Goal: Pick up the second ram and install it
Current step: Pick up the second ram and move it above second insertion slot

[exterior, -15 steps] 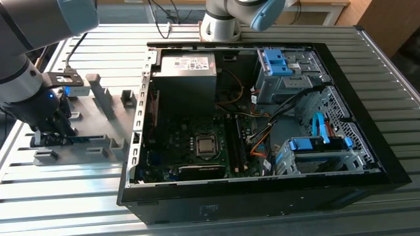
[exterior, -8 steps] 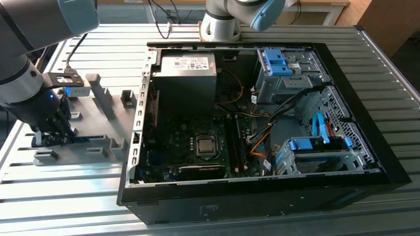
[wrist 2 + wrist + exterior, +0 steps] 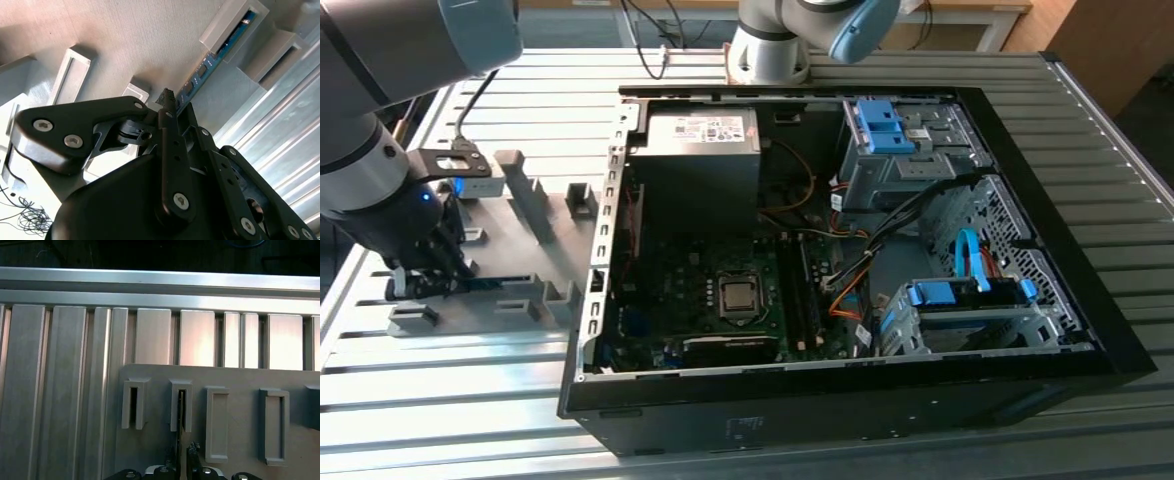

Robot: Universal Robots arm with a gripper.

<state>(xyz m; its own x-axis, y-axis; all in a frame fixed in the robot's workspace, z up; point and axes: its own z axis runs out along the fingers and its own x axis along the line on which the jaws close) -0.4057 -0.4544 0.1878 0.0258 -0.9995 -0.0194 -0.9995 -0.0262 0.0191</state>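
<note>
**Gripper at the second ram in the fixture**
My gripper [image 3: 176,101] is sitting low over the grey fixture plate [image 3: 240,380] on the surface [image 3: 454,420], to the exterior view's left of the open computer case [image 3: 854,405]. The second ram [image 3: 202,72] is standing on edge in the slotted blocks, one end at my gripper. I cannot tell whether I am clamping it.

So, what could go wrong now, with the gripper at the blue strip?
The long, thin blue circuit-board strip stands edge-on in a narrow grey plastic slotted block; a tilted lift could jam it there. The black gripper seems to sit toward one end of the strip, so it may swing. Loose orange cables beside the motherboard slots in the open black computer case could snag it.
</note>
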